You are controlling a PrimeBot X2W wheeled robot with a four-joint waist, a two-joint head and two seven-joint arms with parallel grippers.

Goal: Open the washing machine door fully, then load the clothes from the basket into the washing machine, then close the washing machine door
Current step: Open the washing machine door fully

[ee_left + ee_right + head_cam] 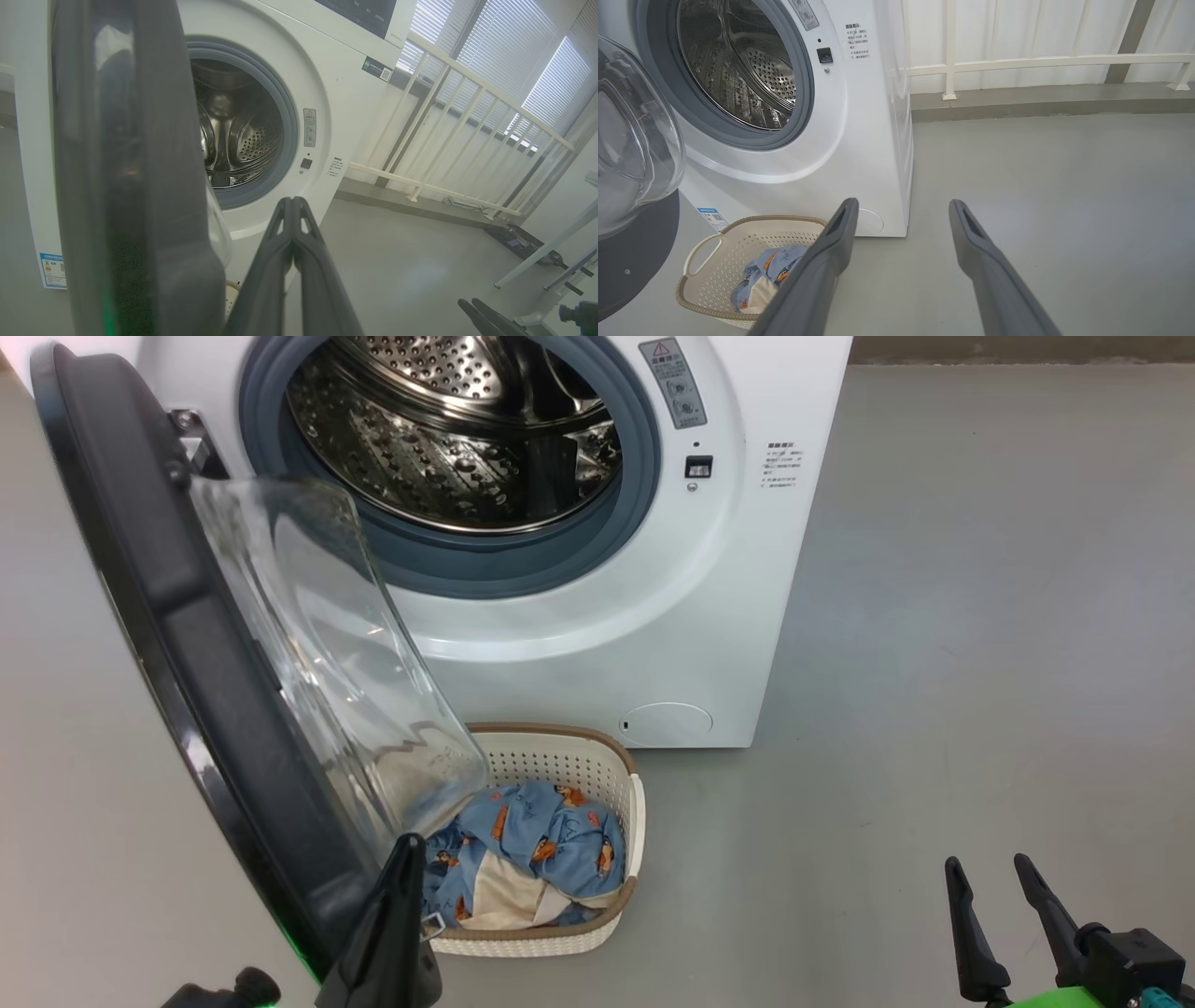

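The washing machine [597, 644] stands with its steel drum [448, 439] bare. Its black door [177, 644] hangs swung out to the left, the glass bowl [345, 663] bulging over the basket [560, 756]. The cream basket sits on the floor at the machine's foot and holds the light blue printed clothes [541, 840] with a cream piece. My left gripper [406, 845] is shut and empty, right beside the door's lower inner edge; the door's rim [135, 186] looms at left in the left wrist view. My right gripper [990, 868] is open over bare floor at lower right.
Grey floor [980, 616] stretches to the right of the machine. A white railing [1041, 60] and a raised kerb run along the back wall. The basket [714, 261] and the clothes [766, 275] lie left of my right fingers [831, 242].
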